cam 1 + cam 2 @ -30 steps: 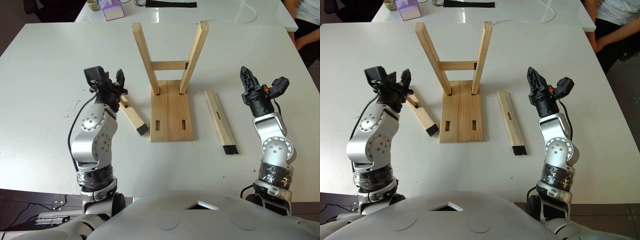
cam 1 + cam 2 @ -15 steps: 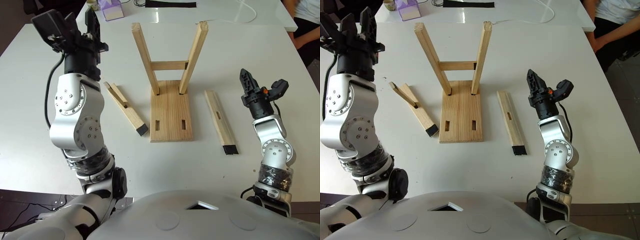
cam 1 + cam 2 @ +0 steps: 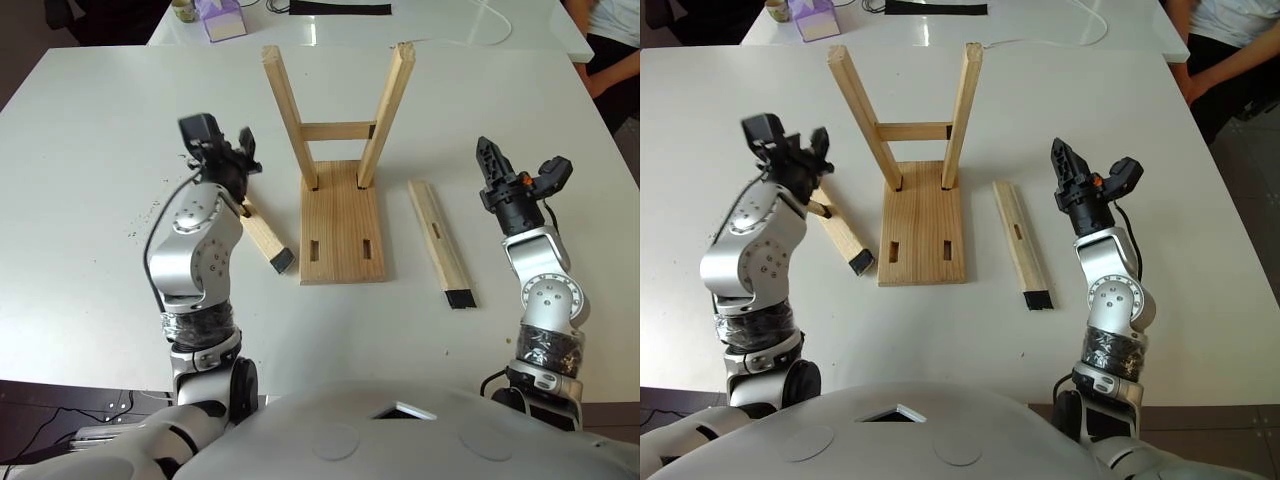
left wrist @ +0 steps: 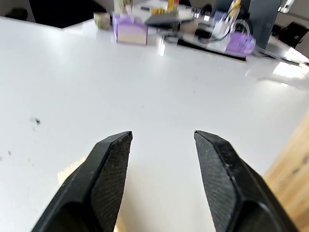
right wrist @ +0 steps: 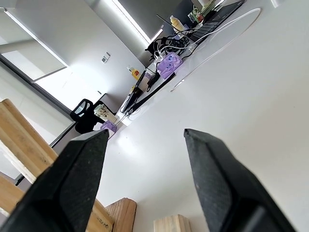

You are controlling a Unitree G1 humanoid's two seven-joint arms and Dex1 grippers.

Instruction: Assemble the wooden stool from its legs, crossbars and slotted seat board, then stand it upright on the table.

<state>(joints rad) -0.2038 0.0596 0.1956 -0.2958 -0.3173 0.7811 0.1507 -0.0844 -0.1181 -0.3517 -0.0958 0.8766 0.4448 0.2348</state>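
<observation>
From the head camera, the slotted seat board (image 3: 342, 235) lies flat on the white counter (image 3: 100, 120) with its underside up, which I take to be so the slots face upward to receive the legs. Two legs (image 3: 290, 115) already stand in its far slots, leaning outward and tied together by a crossbar (image 3: 340, 130). The two near slots (image 3: 315, 250) are unfilled. A loose leg (image 3: 265, 238) lies just left of the seat board with its black-capped end toward the robot, and another loose leg (image 3: 440, 243) lies just right of it the same way, so each sits on the side of the arm likely to take it. The left claw (image 3: 243, 160) hangs over the far end of the leg left of the seat board, and the right claw (image 3: 492, 168) is held up farther right of the seat board than the loose leg there. In the left wrist camera, the left claw (image 4: 162, 140) is spread with nothing between its pads. Bare counter lies below it, with a sliver of pale wood by one finger and what looks like a standing leg by the other. In the right wrist camera, the right claw (image 5: 145, 137) is likewise agape and empty, aimed low across the counter, with a standing leg (image 5: 24, 140) at the edge.
</observation>
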